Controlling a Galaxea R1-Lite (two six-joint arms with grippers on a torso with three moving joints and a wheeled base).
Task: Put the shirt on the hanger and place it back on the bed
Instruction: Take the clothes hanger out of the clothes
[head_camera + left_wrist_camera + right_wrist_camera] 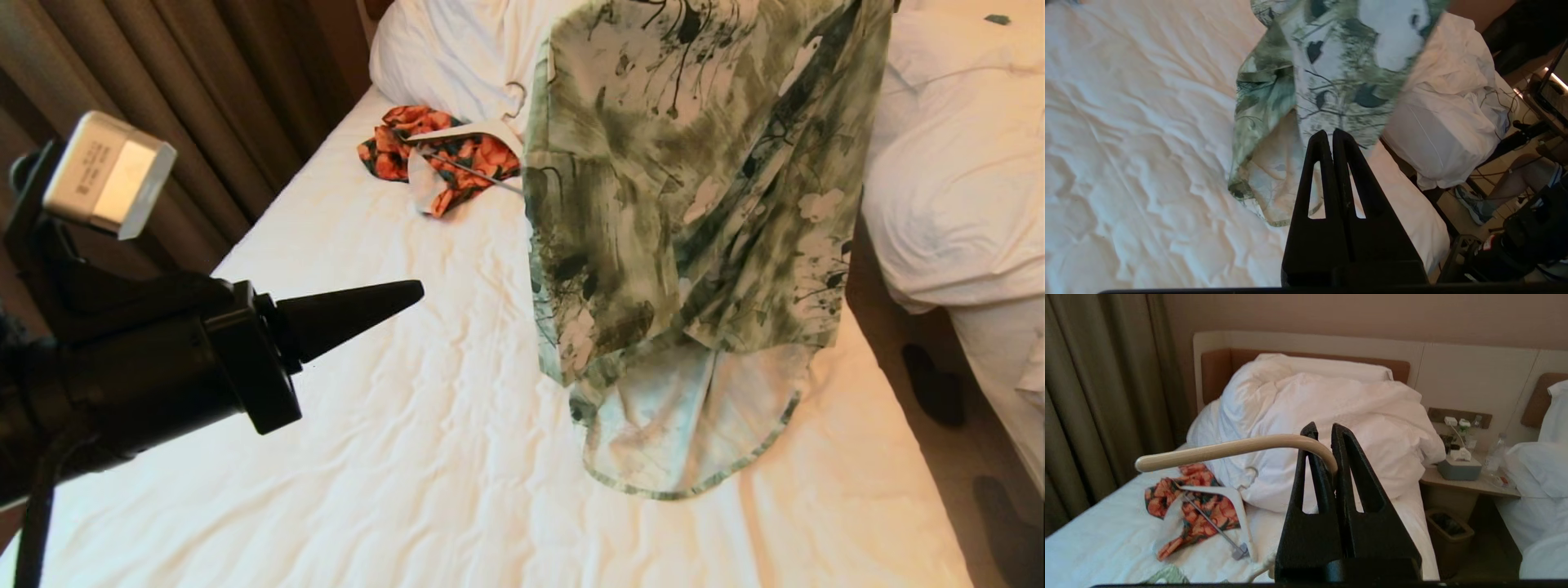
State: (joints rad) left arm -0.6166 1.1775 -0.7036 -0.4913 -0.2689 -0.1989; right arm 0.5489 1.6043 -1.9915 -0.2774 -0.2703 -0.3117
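Green-and-white fabric fills the head view: the shirt [686,220] hangs in the air over the bed [392,457], its lower hem touching the sheet, and what carries it from above is cut off at the top of that view. The right wrist view supplies the missing part: the right hand [1324,433] is clenched on the cream hook of the hanger [1229,449], which curves out sideways from between its fingers; a scrap of the shirt shows just below that hand. Beyond the right hand that view also shows the orange floral garment [1200,506] lying under a white hanger with a clip bar [1224,526], and behind them the bunched white bedding [1331,428] against the headboard. The left hand [412,290] is in the air well to the side of the shirt, pointing toward it. Its own camera shows its two fingers pressed together on nothing, the left hand [1333,134] tips close before the hanging shirt [1347,69], with the second bed [1445,118] farther beyond, which the right wrist view barely catches
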